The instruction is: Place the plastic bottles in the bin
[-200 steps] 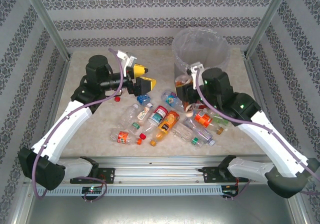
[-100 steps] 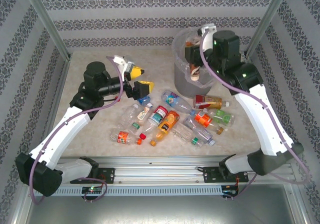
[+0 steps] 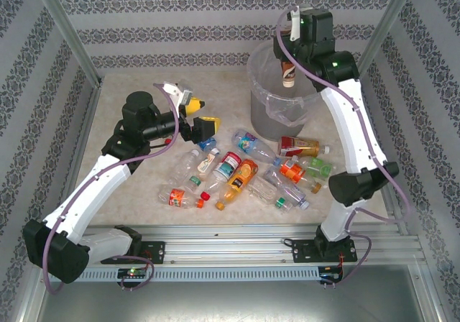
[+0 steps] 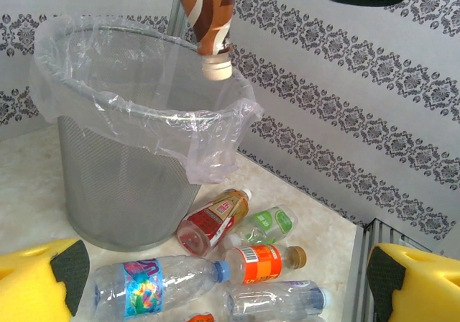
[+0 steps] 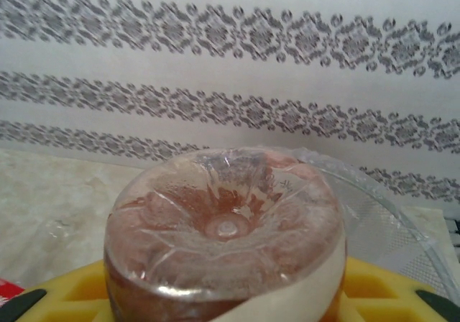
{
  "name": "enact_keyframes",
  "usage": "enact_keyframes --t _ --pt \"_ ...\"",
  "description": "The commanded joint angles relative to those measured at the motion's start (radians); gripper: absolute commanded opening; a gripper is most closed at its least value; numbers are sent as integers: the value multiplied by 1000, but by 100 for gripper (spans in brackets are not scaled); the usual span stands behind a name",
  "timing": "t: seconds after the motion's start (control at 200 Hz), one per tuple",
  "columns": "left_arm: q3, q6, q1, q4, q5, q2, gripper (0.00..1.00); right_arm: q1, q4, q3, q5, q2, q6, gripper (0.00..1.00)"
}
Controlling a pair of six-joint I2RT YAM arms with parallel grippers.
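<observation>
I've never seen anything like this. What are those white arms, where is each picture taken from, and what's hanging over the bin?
Two robot arms stand on a table, each ending in a two-finger gripper. One picture looks down from above; the other two come from cameras on the wrists. Plastic bottles lie scattered beside a lined grey bin. The right gripper holds a brown-labelled bottle, cap down, over the bin. The left gripper is open and empty, near the loose bottles.
</observation>
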Motion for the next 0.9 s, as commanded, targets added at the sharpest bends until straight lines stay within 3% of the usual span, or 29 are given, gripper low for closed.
enact_keyframes --t 0.0,0.59,0.894 --pt "-4 31 -7 25 -7 -11 100 -23 -88 62 7 60 -22 46" --pt "-2 61 -33 -5 -34 -13 100 -108 -188 54 -120 260 -35 46" --pt "2 124 -82 -62 -107 3 100 -122 -250 52 -165 334 -11 46"
